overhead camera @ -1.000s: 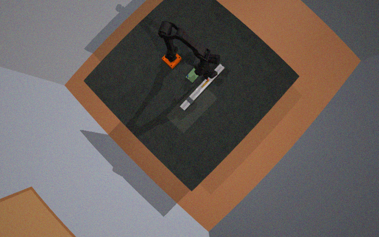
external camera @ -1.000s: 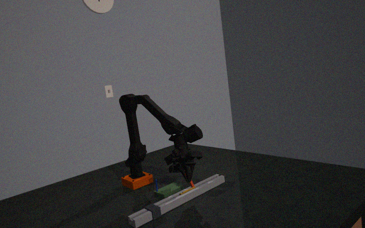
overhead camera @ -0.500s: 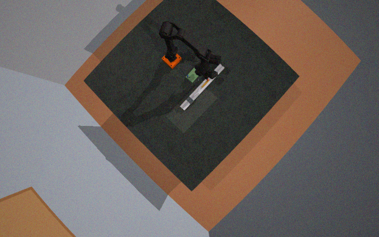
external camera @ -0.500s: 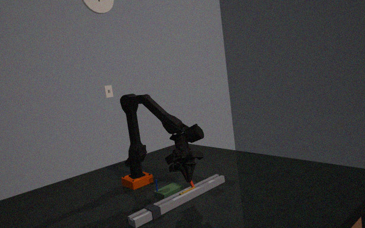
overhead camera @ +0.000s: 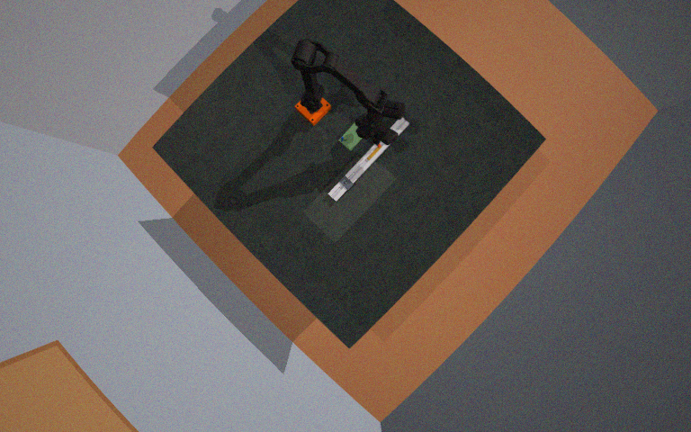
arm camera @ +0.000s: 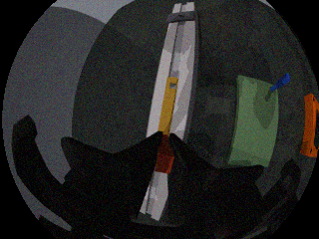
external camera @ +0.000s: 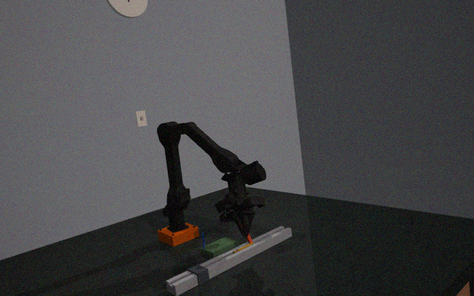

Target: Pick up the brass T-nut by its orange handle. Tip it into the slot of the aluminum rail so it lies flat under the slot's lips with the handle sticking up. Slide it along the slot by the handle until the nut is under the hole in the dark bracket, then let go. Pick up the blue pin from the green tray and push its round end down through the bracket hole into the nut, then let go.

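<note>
Pinching orange handle [overhead camera: 379, 146] [external camera: 250, 238] [arm camera: 164, 156] w/ gripper [overhead camera: 380, 139] [external camera: 246, 234] [arm camera: 166, 133], tips nearly tog. Handle tilted. Along rail [overhead camera: 359, 170] [external camera: 232, 258] [arm camera: 185, 75] slot w/ brass nut [overhead camera: 373, 153] [external camera: 243, 248] [arm camera: 168, 105], seating unclear, well apart from dark bracket [overhead camera: 345, 183] [external camera: 200, 274] [arm camera: 181, 17]. Beside rail: green tray [overhead camera: 350, 139] [external camera: 219, 246] [arm camera: 254, 124], w/ blue pin [overhead camera: 343, 139] [external camera: 203, 240] [arm camera: 283, 81] upright.

Gripper [external camera: 246, 236] on orange handle [external camera: 250, 239]

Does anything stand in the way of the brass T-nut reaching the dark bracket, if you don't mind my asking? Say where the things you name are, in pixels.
Nothing visible blocks the aluminum rail [overhead camera: 361, 166] [external camera: 228, 261] [arm camera: 185, 75] between the brass T-nut [overhead camera: 373, 153] [external camera: 242, 248] [arm camera: 167, 107] and the dark bracket [overhead camera: 345, 183] [external camera: 199, 274] [arm camera: 181, 17].
</note>
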`<control>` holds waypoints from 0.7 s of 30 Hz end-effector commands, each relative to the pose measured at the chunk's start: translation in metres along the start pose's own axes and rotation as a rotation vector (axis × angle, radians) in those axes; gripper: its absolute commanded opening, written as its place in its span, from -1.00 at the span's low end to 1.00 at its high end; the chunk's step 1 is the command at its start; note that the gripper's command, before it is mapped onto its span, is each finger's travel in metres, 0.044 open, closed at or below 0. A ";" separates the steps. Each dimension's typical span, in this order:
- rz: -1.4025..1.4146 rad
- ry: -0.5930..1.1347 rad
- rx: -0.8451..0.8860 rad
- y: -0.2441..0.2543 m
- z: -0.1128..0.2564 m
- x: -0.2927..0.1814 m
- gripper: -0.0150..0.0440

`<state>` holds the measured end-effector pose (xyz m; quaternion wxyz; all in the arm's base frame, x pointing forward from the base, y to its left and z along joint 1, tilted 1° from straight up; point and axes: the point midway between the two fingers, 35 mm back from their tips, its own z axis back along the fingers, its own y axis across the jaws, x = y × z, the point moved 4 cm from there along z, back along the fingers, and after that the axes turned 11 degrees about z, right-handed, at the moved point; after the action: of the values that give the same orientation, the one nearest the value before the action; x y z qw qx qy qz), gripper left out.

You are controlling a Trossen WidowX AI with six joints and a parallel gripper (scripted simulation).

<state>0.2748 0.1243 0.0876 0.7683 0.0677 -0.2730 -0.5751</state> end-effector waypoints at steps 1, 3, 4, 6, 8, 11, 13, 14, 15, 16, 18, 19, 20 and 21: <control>0.007 0.007 -0.009 0.001 0.000 0.000 -1.00; 0.008 0.007 -0.013 0.002 0.000 0.000 -1.00; 0.009 0.008 -0.016 0.002 0.000 0.000 -1.00; 0.010 0.008 -0.020 0.002 0.000 0.000 -1.00; 0.011 0.009 -0.024 0.003 0.000 0.000 -1.00; 0.013 0.010 -0.030 0.003 0.000 0.000 -1.00; 0.014 0.011 -0.034 0.004 0.000 0.000 -1.00; 0.015 0.012 -0.036 0.004 0.000 0.000 -1.00; 0.016 0.012 -0.039 0.004 0.000 0.000 -1.00; 0.016 0.012 -0.041 0.004 0.000 0.000 -1.00; 0.018 0.013 -0.045 0.005 0.000 0.000 -1.00; 0.018 0.013 -0.047 0.005 0.000 0.000 -1.00; 0.019 0.014 -0.049 0.005 0.000 0.000 -1.00; 0.020 0.014 -0.051 0.005 0.000 0.000 -1.00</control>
<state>0.2787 0.1250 0.0895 0.7746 0.0513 -0.2578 -0.5753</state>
